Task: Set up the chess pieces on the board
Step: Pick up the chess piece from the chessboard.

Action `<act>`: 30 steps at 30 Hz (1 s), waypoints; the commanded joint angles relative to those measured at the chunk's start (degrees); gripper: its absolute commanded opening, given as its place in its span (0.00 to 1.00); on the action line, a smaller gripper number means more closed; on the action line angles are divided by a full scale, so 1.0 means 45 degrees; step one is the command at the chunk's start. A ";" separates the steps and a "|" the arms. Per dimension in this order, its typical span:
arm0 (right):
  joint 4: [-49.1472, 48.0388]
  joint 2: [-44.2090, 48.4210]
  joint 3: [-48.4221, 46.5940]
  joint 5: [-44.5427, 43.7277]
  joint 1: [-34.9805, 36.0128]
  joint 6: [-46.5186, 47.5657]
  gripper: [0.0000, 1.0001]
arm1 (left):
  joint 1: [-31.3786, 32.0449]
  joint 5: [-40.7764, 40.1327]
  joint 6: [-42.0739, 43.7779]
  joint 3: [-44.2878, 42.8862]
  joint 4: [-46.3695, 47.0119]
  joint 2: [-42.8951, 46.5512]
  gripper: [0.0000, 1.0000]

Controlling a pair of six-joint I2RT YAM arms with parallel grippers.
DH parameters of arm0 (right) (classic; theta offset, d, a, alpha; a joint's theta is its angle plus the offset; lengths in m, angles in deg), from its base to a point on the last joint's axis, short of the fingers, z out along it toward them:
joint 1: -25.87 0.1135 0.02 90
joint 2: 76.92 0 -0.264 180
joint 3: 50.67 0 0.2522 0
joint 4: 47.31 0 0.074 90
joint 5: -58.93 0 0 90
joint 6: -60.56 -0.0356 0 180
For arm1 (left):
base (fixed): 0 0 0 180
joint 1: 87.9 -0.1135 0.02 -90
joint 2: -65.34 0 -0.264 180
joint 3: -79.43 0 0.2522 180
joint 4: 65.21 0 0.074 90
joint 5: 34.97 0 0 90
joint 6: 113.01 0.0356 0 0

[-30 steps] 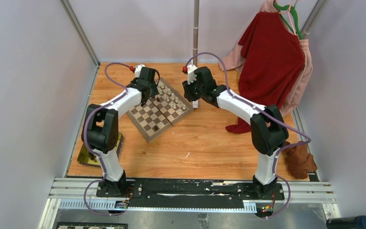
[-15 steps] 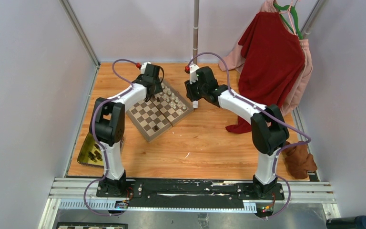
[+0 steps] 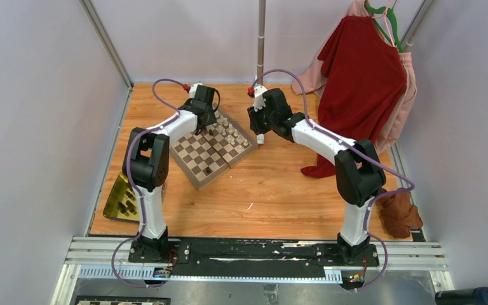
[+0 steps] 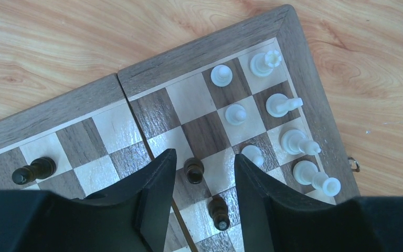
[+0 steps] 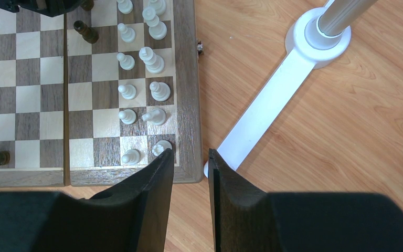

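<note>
My left pincer [image 4: 203, 160] stands half open astride a dark pawn [image 4: 193, 170], clear of it, on the board [image 4: 186, 55] near its corner with the white pieces [image 4: 286, 105]. My right pincer [image 5: 191, 153] is narrow and empty. The pawn looks light, hard, smooth and tippy. I'd pinch its stem low and squarely.

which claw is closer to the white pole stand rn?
Right. The right claw hangs beside the foot of the white pole stand, at the rim of the board. The left claw is over the squares, farther off.
</note>
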 commanded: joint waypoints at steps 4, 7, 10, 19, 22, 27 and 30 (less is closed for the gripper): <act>0.0058 0.0057 0.0140 -0.0028 -0.0198 -0.0006 0.35 | 0.0099 -0.0290 0.0105 -0.0294 -0.0183 -0.0383 0.49; 0.0066 0.0058 0.0140 -0.0045 -0.0179 0.0014 0.35 | 0.0106 -0.0312 0.0106 -0.0301 -0.0193 -0.0423 0.46; 0.0082 0.0089 0.0170 -0.0051 -0.0179 0.0023 0.35 | 0.0093 -0.0360 0.0083 -0.0287 -0.0217 -0.0425 0.44; 0.0091 0.0173 0.0293 -0.0046 -0.0179 -0.0005 0.35 | 0.0093 -0.0507 0.0012 -0.0200 -0.0320 -0.0358 0.36; 0.0079 0.0214 0.0359 -0.0040 -0.0189 0.0009 0.35 | 0.0092 -0.0523 -0.0031 -0.0124 -0.0320 -0.0325 0.35; 0.0052 0.0272 0.0456 -0.0035 -0.0179 -0.0027 0.34 | 0.0092 -0.0497 -0.0081 -0.0026 -0.0339 -0.0294 0.32; 0.0051 0.0300 0.0511 -0.0026 -0.0184 -0.0046 0.34 | 0.0097 -0.0488 -0.0111 0.0035 -0.0361 -0.0272 0.31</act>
